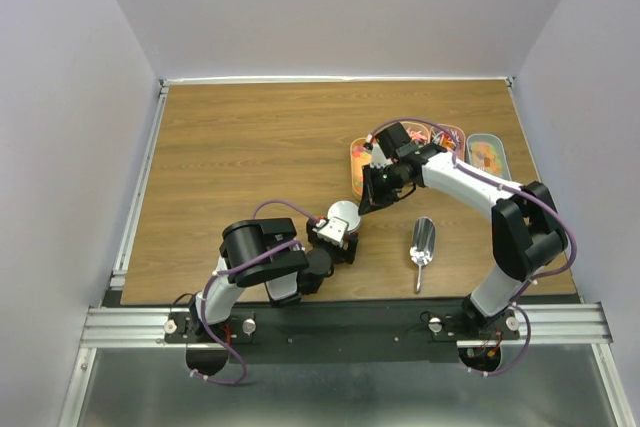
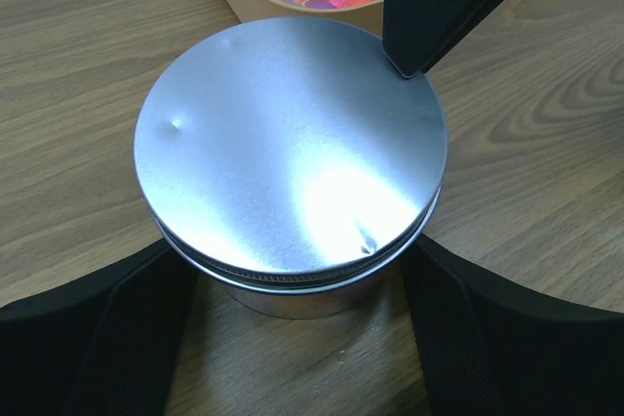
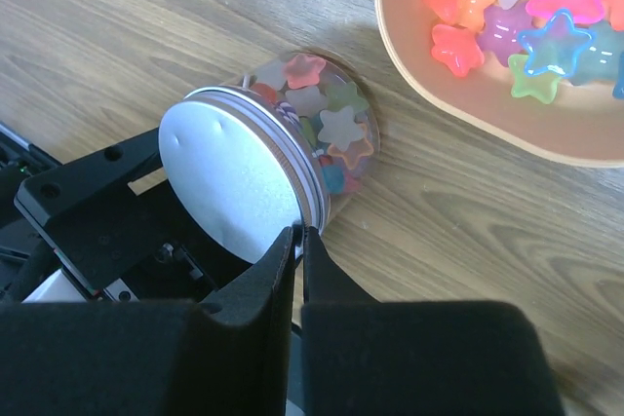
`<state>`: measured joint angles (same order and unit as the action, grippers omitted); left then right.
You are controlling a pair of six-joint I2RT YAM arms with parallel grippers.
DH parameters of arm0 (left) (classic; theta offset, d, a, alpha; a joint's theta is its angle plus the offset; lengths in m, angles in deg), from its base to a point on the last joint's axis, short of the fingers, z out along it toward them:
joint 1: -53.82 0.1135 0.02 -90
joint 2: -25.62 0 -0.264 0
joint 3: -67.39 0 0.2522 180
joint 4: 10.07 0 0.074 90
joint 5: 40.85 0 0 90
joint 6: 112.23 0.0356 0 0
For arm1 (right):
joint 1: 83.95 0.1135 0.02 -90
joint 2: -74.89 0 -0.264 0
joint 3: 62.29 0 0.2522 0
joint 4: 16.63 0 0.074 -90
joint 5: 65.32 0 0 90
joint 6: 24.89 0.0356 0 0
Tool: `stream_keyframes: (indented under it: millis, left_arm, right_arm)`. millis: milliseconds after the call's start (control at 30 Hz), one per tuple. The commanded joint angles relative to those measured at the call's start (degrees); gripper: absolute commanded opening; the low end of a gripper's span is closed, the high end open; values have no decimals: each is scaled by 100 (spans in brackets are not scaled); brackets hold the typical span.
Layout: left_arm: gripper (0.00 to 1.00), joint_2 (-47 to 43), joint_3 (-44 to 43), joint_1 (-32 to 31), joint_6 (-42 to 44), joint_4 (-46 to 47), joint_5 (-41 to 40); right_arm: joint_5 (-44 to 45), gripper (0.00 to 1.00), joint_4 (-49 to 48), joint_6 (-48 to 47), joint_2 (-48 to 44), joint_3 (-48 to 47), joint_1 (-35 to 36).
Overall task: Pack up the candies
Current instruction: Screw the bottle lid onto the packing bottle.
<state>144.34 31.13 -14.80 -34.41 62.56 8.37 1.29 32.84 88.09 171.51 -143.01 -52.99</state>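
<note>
Right wrist view: the right gripper (image 3: 298,241), fingers pressed together, has its tip at the rim of the metal lid (image 3: 234,182) on a clear jar (image 3: 363,148) filled with star-shaped candies (image 3: 305,70). More candies lie in the adjacent oblong tray (image 3: 400,56). The left gripper (image 2: 300,275) clamps the jar's sides.

A brown wooden table (image 1: 250,167) sits boxed in by plain pale walls (image 1: 340,7) behind and on both sides; a metal rail (image 1: 340,325) runs along its near edge.
</note>
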Motion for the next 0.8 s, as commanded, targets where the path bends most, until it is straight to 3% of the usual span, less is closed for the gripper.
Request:
stream_keyframes:
  millis: [0, 400, 600, 767]
  left_arm:
    - [86, 152, 53, 50, -408, 1425, 158]
    - [86, 82, 53, 59, -425, 1345, 149]
    - [89, -190, 193, 50, -276, 1319, 219]
    - [94, -542, 229, 50, -100, 1012, 245]
  right_arm:
    - [143, 12, 244, 145, -73, 87, 121]
    - [10, 14, 130, 426, -231, 464, 129]
    - [388, 39, 156, 620, -407, 123, 121]
    - [765, 73, 174, 664, -565, -107, 112]
